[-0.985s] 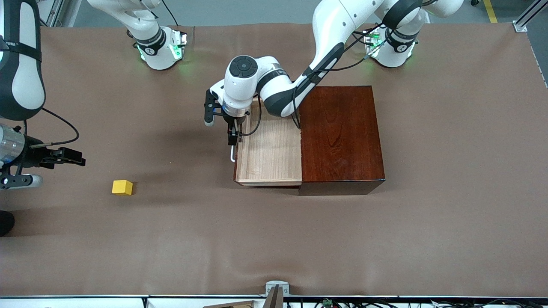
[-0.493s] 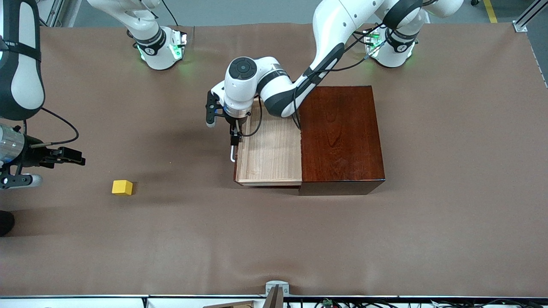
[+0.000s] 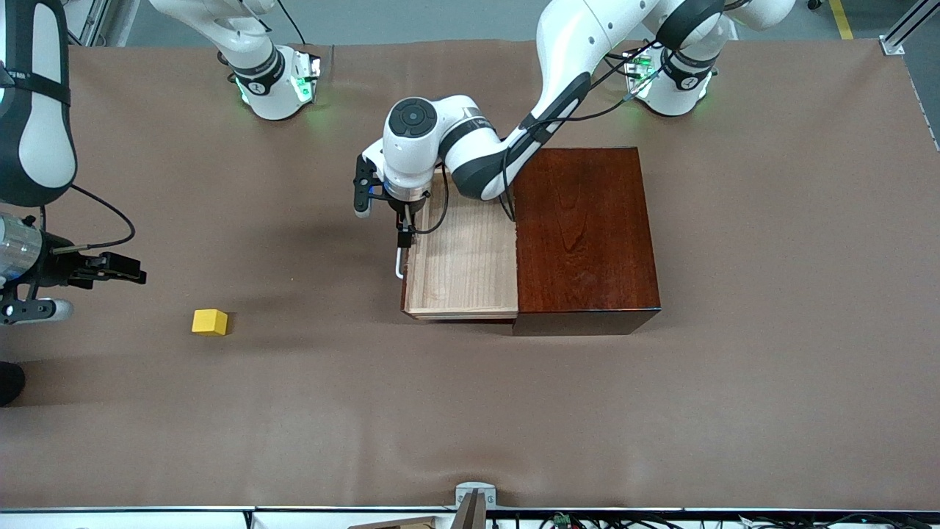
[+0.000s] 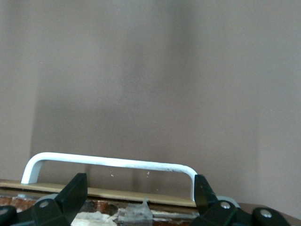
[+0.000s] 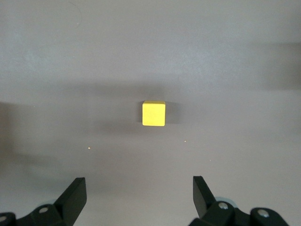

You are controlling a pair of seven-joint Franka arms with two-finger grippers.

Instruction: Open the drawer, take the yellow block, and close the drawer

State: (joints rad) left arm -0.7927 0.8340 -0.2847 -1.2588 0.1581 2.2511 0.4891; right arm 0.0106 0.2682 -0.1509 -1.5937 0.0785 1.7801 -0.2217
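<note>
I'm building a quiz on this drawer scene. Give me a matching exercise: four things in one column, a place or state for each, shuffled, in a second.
1. drawer
2. yellow block
3. left gripper
4. right gripper

A. open, at the right arm's end of the table
B. lying on the bare table
C. pulled out of the dark box
D. open, at the white handle

1-C, 2-B, 3-D, 4-A

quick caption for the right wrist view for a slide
Open right gripper hovers above the yellow block on the bare brown table.
</note>
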